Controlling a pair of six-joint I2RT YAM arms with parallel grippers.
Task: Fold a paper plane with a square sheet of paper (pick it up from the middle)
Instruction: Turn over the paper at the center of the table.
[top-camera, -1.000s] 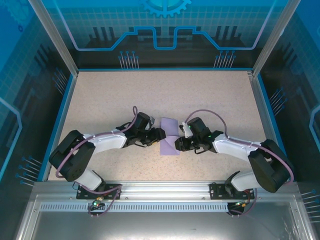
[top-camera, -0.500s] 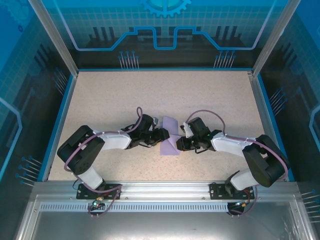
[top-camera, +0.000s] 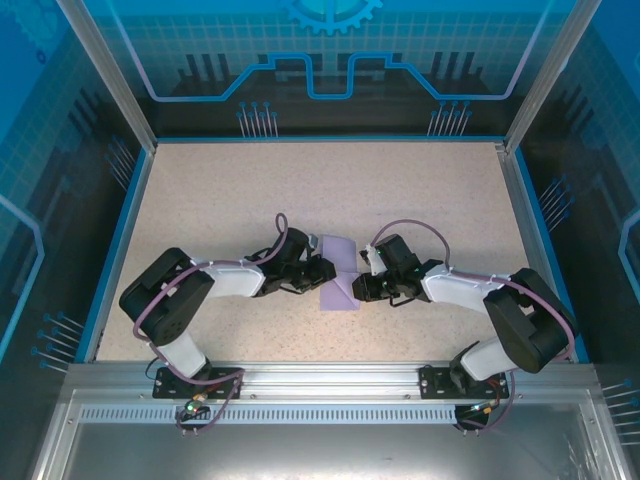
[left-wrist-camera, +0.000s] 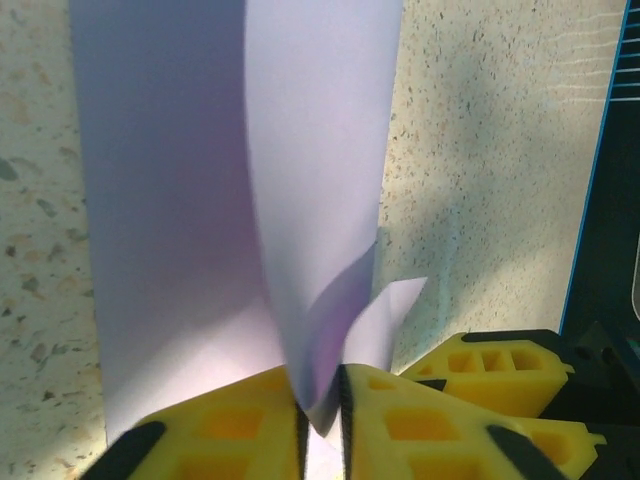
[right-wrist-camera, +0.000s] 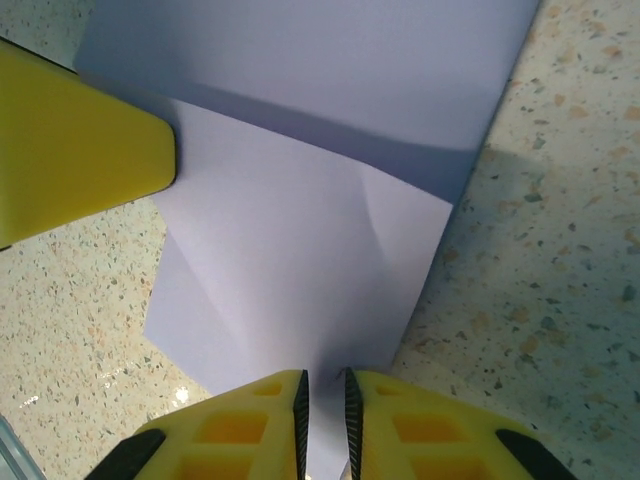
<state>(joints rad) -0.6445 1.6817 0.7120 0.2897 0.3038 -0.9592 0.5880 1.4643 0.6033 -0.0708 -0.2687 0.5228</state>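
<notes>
We are working on an early folding step. The square sheet of paper (top-camera: 340, 275) is lying near the middle of the table (top-camera: 300, 190), between the two arms, and we are holding it from the left side only.

Left gripper (left-wrist-camera: 320, 400): we are pinching the left side of the sheet. In the left wrist view the yellow fingers are standing almost together with a thin lip of paper caught between them. The sheet is curling upward from the pinch in a tall, loose bend, not lying as a flat flap.

Right gripper (right-wrist-camera: 323, 395): we are part open at the opposite side, not yet clamping it. In the right wrist view the jaws are narrow, with paper running into the gap. One layer is lying over another here, showing a diagonal crease and a shadowed step across the sheet. A yellow finger of the left gripper is sitting at the sheet's far edge in this view.

No pointed dart shape is showing yet, so we are judging the task to be far from complete.

Next move, as we are judging it: one gripper is to carry its edge across while the other is anchoring the sheet, so that the edges are meeting squarely before any crease is pressed. The paper is thin and is buckling easily, so pulling the two grips against each other is risking a tear or a stray crease.
</notes>
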